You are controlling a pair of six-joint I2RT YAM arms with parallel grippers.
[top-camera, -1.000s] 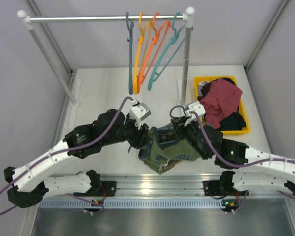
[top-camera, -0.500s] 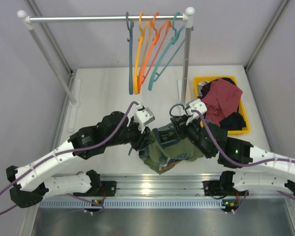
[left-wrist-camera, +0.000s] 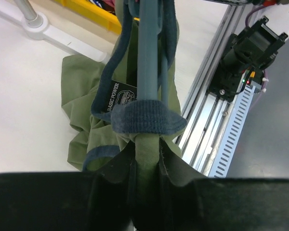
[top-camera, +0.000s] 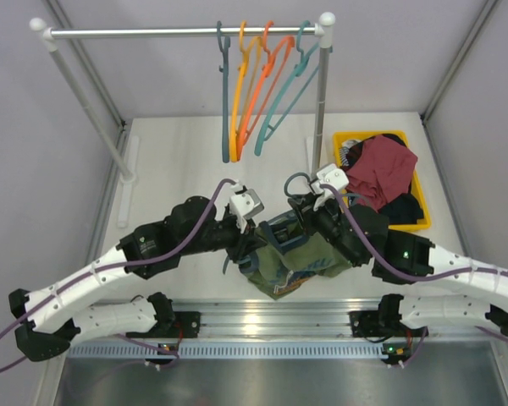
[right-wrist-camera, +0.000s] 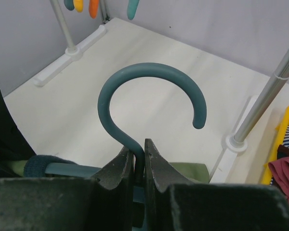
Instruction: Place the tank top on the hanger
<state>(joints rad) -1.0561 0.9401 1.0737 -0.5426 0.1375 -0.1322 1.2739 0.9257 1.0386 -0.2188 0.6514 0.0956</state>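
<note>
While the right tool point(right-wrist-camera: 138, 154) is pressed together on the neck of the slate-teal hanger point(right-wrist-camera: 149, 91), just under the hook, the left tool point(left-wrist-camera: 145, 153) is seen pinching a fold of olive fabric of the tank top point(top-camera: 292, 262). The garment is held at the near middle of the desk point(top-camera: 178, 161), between the two arms, with some cloth apparently resting on the surface. One dark-trimmed strap point(left-wrist-camera: 147, 118) is looped over a hanger arm, just beyond the left fingers.

Risks noted:
- The strap could be dragged back off the arm end if the fold is pulled along it.
- The hanger could be twisted in its thin-neck pinch by cloth tension.
- Whether the second shoulder is seated cannot be told.
</note>
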